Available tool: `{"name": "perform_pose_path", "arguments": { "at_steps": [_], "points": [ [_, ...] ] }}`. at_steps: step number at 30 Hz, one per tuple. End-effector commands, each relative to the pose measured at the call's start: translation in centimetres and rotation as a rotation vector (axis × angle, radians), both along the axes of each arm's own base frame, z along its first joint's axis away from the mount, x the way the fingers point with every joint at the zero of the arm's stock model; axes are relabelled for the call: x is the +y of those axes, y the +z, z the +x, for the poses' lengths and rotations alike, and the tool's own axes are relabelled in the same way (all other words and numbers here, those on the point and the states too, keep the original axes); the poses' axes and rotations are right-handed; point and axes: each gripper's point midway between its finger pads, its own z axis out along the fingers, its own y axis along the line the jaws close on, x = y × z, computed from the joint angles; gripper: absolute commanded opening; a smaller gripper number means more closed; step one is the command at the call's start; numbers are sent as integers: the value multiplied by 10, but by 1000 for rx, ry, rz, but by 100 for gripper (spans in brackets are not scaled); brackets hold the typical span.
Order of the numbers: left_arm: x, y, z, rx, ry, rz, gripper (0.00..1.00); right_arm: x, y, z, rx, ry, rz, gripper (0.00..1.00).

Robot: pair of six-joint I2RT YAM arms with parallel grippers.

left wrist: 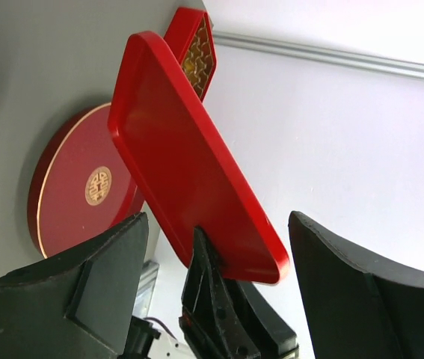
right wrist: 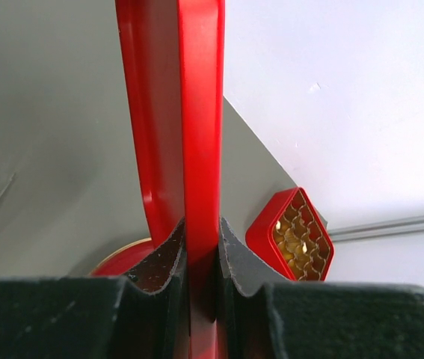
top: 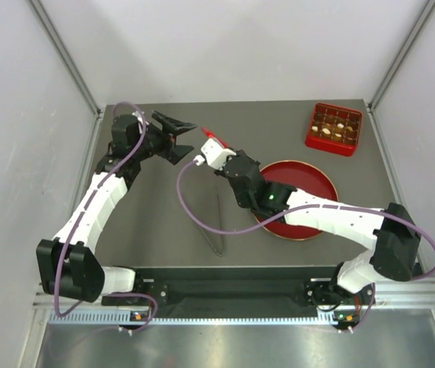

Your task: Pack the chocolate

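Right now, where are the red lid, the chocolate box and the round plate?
red lid [left wrist: 197,172], left wrist view, flat face.
chocolate box [top: 328,146], top view, front wall.
round plate [top: 313,180], top view, bare inside.

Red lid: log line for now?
right gripper: shut on red lid | left gripper: open, facing lid | chocolate box: uncovered, back right

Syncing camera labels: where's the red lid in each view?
Top external: the red lid is a small red sliver just left of centre, in the upper half.
Left wrist: the red lid fills the centre, tilted, with its flat face showing.
Right wrist: the red lid stands edge-on at centre, clamped in the right claw.
Shared landmark: the red chocolate box, visible in all three.
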Motion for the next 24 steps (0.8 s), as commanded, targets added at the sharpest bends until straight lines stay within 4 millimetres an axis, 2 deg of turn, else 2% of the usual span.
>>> {"name": "perform_pose_path", "arguments": {
  "at_steps": [1,7,9,14,18,19,22,23,24],
  "points": [
    [-7,16,2,-34,-32,-52,80,15,21,-8,-60,30,54,0],
    [-10,15,2,-38,-49,-70,80,30,23,-13,-87,54,11,0],
    [-13,13,2,-34,-64,-91,80,37,18,-16,-91,70,-25,0],
    [-16,14,-2,-53,-95,-104,70,43,9,-15,-111,53,-65,0],
    [-17,9,-5,-59,-113,-117,53,44,6,-13,-118,38,-67,1],
    [-18,8,-5,-60,-117,-118,42,45,5,-12,-122,36,-74,2],
    [-18,-3,-6,-42,-126,-105,30,45,-1,-11,-134,28,-96,8],
    [-18,-6,-6,-36,-131,-99,20,45,-2,-10,-142,25,-106,11],
    [-18,-14,-5,-19,-134,-99,16,44,-2,-9,-154,12,-105,12]
  ]
}}
